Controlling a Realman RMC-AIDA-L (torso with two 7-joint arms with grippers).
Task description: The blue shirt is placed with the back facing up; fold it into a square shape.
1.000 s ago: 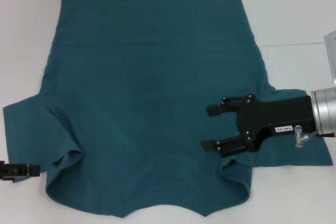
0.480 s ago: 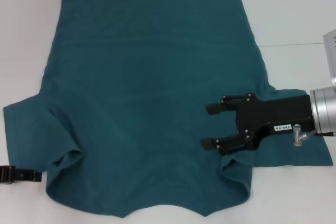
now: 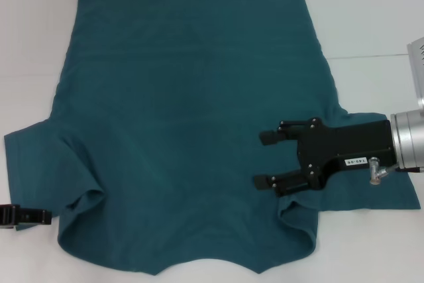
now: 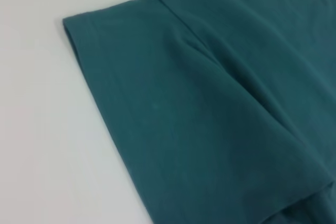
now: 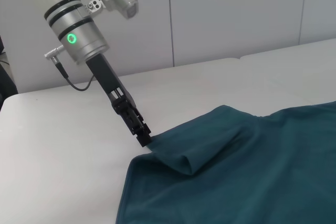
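The blue shirt lies spread flat on the white table, hem far from me, sleeves and collar near me. My right gripper reaches in from the right, open, hovering over the cloth just inside the right sleeve with nothing between its fingers. My left gripper is low at the table's left front, at the lower edge of the left sleeve. In the right wrist view the left gripper tapers to a point, shut on the sleeve's hem where the blue shirt rolls up slightly. The left wrist view shows the blue shirt's sleeve and the white table beside it.
The white table extends on all sides of the shirt, with a thin seam line at the right. A pale grey object sticks in at the right edge. A white panelled wall stands behind the table.
The left gripper moved down at the sleeve edge. The right gripper stayed still. The shirt has not shifted.
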